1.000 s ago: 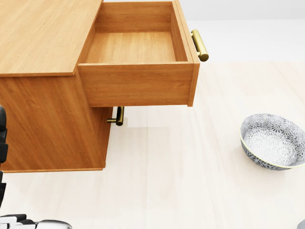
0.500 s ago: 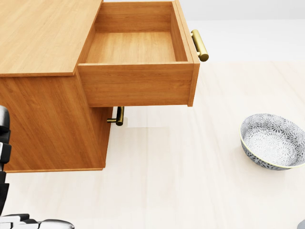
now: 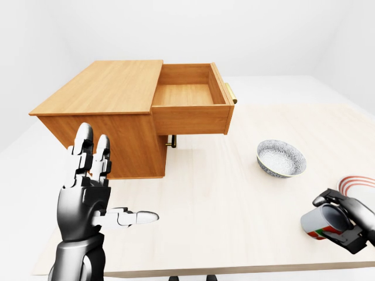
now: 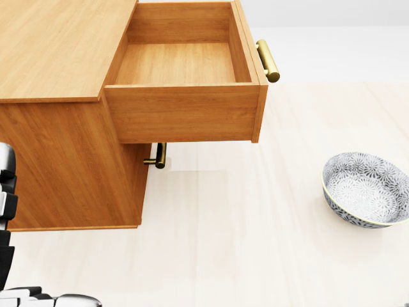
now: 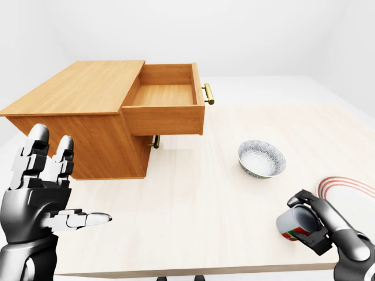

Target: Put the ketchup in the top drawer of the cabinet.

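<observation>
The white cylindrical ketchup container with red and green label marks (image 5: 295, 225) lies tipped on its side near the tabletop's bottom right corner in the eye views, its round open-looking end turned toward the camera. The black right hand (image 5: 319, 225) wraps it, dark fingers (image 3: 335, 198) curled over the top and down the far side, clenched round it.

Just beyond, at the right edge, curve the red rings of a flat white plate (image 3: 358, 184). Farther up the pale, smooth wood-grain tabletop (image 3: 222, 199) sits a round ceramic bowl with a grey-and-white floral pattern (image 4: 365, 188), well apart from the hand.

Toward the top left stands the boxy warm-brown wooden cabinet (image 3: 105, 93), flat-topped with visible grain. Its top drawer (image 4: 182, 70) is pulled out, a shallow rectangular box with bare wooden floor and a brass bar handle (image 4: 268, 61) on its face. A second brass handle (image 4: 159, 155) shows beneath it.

The glossy grey-and-white left hand (image 3: 94, 193) is raised above the bottom left corner, fingers straight up, thumb out sideways, released and grasping nothing.
</observation>
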{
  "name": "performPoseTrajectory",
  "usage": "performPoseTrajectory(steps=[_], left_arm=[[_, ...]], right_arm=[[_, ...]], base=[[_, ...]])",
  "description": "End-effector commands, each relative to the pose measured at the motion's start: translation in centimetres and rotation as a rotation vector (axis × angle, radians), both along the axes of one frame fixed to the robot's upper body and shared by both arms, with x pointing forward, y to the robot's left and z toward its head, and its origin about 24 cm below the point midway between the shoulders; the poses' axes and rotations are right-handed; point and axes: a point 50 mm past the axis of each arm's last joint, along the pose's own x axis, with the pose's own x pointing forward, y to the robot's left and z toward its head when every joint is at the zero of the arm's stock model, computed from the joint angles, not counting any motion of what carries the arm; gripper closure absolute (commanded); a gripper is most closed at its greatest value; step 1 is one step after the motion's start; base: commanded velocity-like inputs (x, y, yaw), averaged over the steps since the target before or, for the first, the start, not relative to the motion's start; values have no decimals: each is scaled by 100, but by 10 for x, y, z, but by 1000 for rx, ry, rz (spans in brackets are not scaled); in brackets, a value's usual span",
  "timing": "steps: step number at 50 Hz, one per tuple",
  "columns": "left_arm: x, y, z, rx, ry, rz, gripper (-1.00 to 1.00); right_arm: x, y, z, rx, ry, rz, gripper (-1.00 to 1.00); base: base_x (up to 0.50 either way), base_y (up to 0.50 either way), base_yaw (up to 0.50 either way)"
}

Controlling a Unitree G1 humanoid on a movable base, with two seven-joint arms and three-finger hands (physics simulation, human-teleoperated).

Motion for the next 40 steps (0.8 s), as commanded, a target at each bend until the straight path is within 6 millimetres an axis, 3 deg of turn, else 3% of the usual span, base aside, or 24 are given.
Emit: performPoseTrajectory(steps=[1,11,21,29,40], left_arm=[[-1,0,1,0,-4,0,-100],[-2,0,3,2,-16,1,-100],[1,3,3,-2,-20,11,-100],[-1,3,4,-2,-21,10,-100],[-1,3,5,-2,-26,8,-100]], right_arm=[[7,14,34,-133,-109,44,100],[30,52,122,-420,-395,186,100],[42,122,195,-737,-639,486,100],[22,178,222,-882,-851,676,100],[24,212,215,-818,-976,658,100]], base=[[0,0,0],[0,0,0],[0,0,0],[0,0,0],[0,0,0]])
